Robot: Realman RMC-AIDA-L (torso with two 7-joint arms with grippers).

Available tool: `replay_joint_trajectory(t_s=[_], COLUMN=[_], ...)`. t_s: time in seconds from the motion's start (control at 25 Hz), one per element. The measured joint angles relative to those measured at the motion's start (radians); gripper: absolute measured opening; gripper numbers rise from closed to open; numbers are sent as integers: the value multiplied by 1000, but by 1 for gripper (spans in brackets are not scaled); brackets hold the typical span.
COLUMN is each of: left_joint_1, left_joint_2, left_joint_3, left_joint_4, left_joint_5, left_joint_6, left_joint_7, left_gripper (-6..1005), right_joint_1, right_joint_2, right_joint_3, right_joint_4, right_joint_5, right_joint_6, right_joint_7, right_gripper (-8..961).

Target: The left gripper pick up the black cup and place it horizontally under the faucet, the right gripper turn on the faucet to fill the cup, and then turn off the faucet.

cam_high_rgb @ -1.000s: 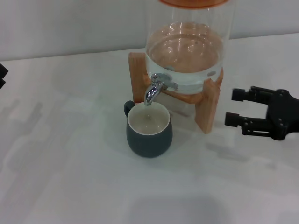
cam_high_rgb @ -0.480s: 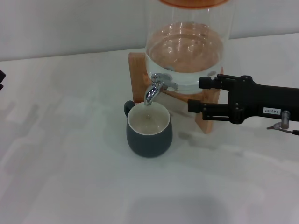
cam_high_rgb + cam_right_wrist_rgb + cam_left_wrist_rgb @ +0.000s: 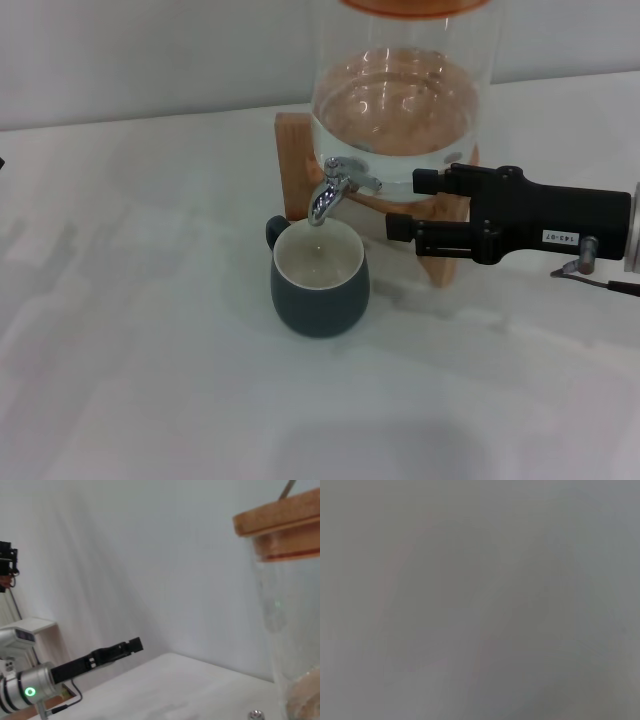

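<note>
The black cup stands upright on the white table, its cream inside directly below the spout of the chrome faucet. My right gripper reaches in from the right, open and holding nothing. Its fingertips are level with the faucet and a short way to its right, apart from the lever. My left gripper shows only in the right wrist view, held above the table far from the cup, with a green light on its arm. The left wrist view is a blank grey.
A large glass jar of water with a wooden lid rests on a wooden stand behind the cup. White table surface stretches to the left and front of the cup. A pale wall rises behind.
My right gripper has travelled left from the right edge until its fingertips are close beside the faucet. The left gripper's dark tip has slipped out at the left edge. The cup has stayed put.
</note>
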Motion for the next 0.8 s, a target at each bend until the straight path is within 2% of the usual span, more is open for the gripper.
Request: replay_joint_trajectory(t_s=[0.8], left_joint_1=[15], left_joint_2=[0], left_joint_3=[0], left_joint_4=[0], left_joint_5=[0], left_joint_6=[-12], left_joint_7=[-2], left_gripper=[768], right_joint_1=[18], right_joint_2=[-1], right_joint_3=[-61], right_joint_4=[-9], right_joint_5=[0], right_joint_6=[-64], right_joint_7=[31], right_gripper=[806])
